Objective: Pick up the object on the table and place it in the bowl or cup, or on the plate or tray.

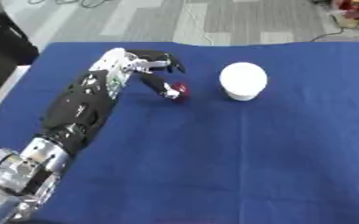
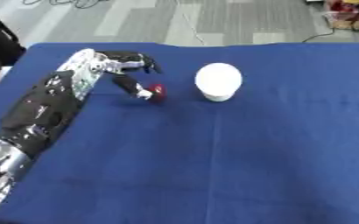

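Left hand [image 1: 153,70] reaches small red object [image 1: 180,89] on blue table [image 1: 213,166], just left of white cup [image 1: 243,80]; thumb touching, closure unclear. Probably light, round; pinch opposite sides.

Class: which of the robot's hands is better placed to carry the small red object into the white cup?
Left. The left hand already touches the red object beside the white cup; no right hand shows.
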Tool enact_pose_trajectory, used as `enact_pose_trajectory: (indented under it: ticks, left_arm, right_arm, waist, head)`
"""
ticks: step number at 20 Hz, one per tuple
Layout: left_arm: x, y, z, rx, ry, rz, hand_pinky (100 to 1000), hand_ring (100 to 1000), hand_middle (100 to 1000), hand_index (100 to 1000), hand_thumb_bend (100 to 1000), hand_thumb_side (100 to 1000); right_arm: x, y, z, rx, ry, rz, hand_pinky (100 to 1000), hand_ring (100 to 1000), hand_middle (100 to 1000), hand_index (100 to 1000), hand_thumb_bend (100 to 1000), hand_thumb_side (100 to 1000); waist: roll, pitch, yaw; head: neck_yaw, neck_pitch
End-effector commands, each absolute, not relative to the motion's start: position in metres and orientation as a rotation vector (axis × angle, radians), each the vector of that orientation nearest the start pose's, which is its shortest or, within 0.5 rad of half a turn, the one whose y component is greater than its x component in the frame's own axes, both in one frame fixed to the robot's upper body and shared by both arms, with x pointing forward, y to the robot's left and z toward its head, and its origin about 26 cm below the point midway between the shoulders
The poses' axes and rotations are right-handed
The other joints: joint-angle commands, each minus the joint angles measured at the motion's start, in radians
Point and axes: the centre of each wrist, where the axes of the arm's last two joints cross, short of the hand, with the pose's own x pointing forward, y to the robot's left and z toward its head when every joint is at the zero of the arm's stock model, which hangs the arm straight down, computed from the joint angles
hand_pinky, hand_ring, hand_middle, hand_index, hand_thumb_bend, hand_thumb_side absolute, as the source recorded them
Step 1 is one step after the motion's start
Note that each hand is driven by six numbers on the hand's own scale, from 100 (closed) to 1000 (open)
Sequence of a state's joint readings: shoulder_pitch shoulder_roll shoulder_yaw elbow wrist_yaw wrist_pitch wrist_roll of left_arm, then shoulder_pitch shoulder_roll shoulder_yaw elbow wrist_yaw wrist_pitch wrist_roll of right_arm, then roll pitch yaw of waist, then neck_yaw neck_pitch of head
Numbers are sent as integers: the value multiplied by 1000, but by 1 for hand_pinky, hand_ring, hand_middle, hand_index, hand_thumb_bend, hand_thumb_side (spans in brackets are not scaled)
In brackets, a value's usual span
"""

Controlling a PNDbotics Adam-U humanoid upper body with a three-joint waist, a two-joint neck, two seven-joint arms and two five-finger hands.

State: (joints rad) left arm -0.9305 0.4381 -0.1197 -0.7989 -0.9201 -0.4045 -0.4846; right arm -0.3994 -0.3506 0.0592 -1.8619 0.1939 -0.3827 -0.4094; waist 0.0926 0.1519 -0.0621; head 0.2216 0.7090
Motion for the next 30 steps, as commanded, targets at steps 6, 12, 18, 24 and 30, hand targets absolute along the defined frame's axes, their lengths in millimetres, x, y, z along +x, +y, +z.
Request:
enact_pose_trajectory:
  ticks: [6, 12, 18, 24, 30]
  left_arm:
    - [487, 301, 178, 710, -1317, -1658, 773, 780, 857, 907, 357, 710]
    - [488, 302, 177, 705, -1293, -1662, 737, 738, 848, 901, 390, 660]
    - [489, 301, 178, 696, -1258, -1675, 729, 718, 843, 896, 392, 629]
    - [490, 300, 176, 678, -1225, -1686, 714, 703, 838, 892, 387, 591]
    - [490, 301, 176, 677, -1210, -1685, 714, 707, 837, 891, 393, 564]
  right_arm:
    - [329, -247, 210, 486, 3476, -180, 461, 701, 753, 798, 100, 1000]
    - [329, -247, 211, 477, 3474, -182, 462, 701, 753, 798, 100, 1000]
    - [329, -246, 212, 472, 3473, -184, 462, 702, 753, 799, 100, 1000]
    - [329, -246, 212, 470, 3472, -185, 461, 702, 753, 799, 100, 1000]
    - [329, -246, 213, 462, 3469, -184, 462, 702, 754, 799, 100, 1000]
  waist:
    - [-1, -4, -3]
    - [1, 0, -9]
    - [3, 4, -14]
    - [4, 8, -15]
    - [4, 11, -18]
  head:
    - [17, -9]
    - [21, -11]
    - [23, -12]
    - [23, -13]
    - [25, -14]
